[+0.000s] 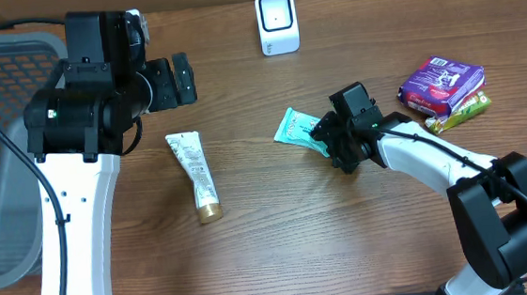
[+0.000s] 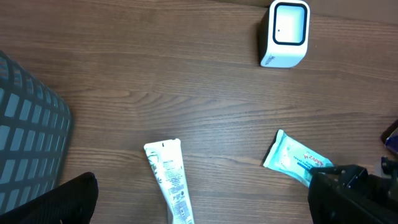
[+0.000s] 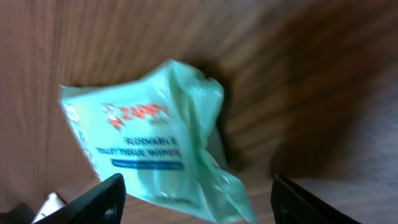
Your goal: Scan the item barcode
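Tabletop (image 1: 281, 245): open wood between pack and scanner.
Left gripper (image 1: 183, 78): wide, empty, toward the far-left corner (the farther arm).
Scanner (image 1: 277, 21): upright, middle of far edge.
Pack (image 1: 295, 124): mid-table, long axis running left from our right gripper.
Right gripper (image 1: 322, 138): jaws apart astride the pack's right end, not yet clamped.

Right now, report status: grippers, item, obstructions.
Left gripper open, empty. Right gripper open, straddling teal packet. Nothing between packet and white scanner.
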Available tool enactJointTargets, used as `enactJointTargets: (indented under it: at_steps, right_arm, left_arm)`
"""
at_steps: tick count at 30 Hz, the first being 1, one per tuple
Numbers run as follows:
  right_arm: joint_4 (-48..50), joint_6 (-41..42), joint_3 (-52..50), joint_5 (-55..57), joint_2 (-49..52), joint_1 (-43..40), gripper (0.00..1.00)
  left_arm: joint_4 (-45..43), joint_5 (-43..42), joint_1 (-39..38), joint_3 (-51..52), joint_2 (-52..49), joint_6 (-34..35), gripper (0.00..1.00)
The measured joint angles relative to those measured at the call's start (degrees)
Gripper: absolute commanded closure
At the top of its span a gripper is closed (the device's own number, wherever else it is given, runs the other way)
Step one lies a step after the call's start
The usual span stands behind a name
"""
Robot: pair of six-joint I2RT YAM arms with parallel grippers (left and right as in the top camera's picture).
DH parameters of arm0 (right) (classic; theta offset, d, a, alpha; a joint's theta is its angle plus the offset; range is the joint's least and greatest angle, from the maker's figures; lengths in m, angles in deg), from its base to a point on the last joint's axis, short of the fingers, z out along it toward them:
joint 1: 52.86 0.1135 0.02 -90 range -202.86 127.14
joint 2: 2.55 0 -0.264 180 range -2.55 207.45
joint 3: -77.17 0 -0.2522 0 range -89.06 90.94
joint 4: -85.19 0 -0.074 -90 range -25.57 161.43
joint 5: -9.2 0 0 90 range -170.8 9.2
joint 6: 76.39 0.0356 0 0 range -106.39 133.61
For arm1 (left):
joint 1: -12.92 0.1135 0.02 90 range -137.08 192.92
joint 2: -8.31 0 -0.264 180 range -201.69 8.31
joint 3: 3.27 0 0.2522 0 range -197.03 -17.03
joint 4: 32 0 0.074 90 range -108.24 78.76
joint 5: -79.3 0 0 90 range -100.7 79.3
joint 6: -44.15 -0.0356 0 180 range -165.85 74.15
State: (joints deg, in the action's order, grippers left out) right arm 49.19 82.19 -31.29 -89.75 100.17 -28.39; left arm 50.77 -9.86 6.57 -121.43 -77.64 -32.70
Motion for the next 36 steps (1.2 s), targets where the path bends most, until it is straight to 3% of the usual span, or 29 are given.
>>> enactJointTargets:
  at_steps: [11, 15, 17, 20, 27, 32, 36]
  right_arm:
    - [7.72, 3.19, -2.45, 1.88, 1.14, 0.68, 0.33]
    - [10.08, 3.61, -2.45, 2.69, 2.34, 1.60, 0.59]
    - [10.67, 3.23, -2.45, 3.43, 2.84, 1.95, 0.82]
    - [12.24, 2.54, -2.36, 4.11, 3.45, 2.29, 0.96]
    - [15.58, -4.98, -1.51, 0.76, 4.96, 2.27, 0.96]
    - [6.34, -14.47, 2.82, -1.05, 4.79, 2.25, 0.96]
    - [-9.25, -27.26, 10.43, 3.10, 2.64, 2.93, 0.96]
  left_arm:
    - [0.00, 0.00, 0.00, 0.00, 0.00, 0.00, 0.00]
    - [0.00, 0.00, 0.00, 0.00, 0.00, 0.00, 0.00]
    - [-0.02, 0.00, 0.00, 0.00, 0.00, 0.00, 0.00]
    - [-0.02, 0.00, 0.00, 0.00, 0.00, 0.00, 0.00]
    - [0.00, 0.00, 0.00, 0.00, 0.00, 0.00, 0.00]
    - [-0.02, 0.00, 0.00, 0.00, 0.00, 0.00, 0.01]
    - [-0.02, -0.02, 0.00, 0.00, 0.00, 0.00, 0.01]
